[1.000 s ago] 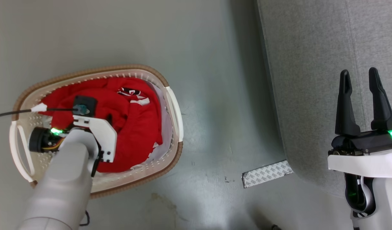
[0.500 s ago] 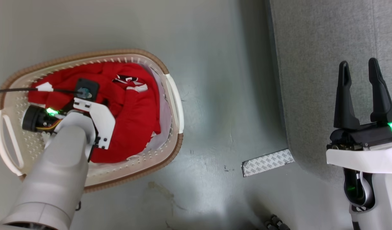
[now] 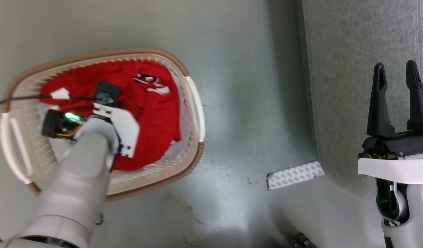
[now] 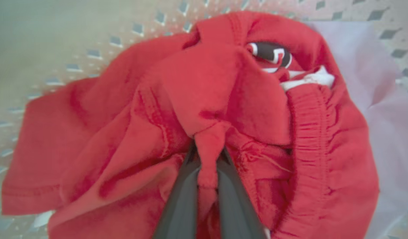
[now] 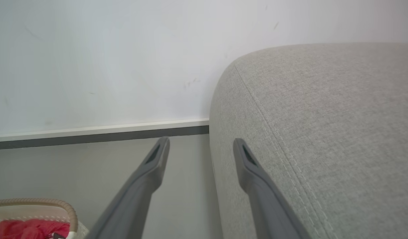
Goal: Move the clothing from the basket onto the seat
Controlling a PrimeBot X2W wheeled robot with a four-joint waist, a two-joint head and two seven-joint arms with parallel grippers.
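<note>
Clothing (image 4: 220, 89) bright red, crumpled, lettering showing

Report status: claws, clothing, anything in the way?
Left claw shut on a red fold of clothing, down in the basket. Right claw open, empty, by the seat. Flat patterned strip on the floor between; likely no obstacle.

The bright red jerseys (image 4: 244, 99) are soft matt knit cloth with stitched hems. The oval cream-white laundry basket (image 3: 195, 103) is smooth perforated plastic, its brown rim ribbed. The large grey sofa (image 5: 323, 116) is coarse woven fabric; the grey floor (image 3: 239, 69) is smooth, faintly glossy.
</note>
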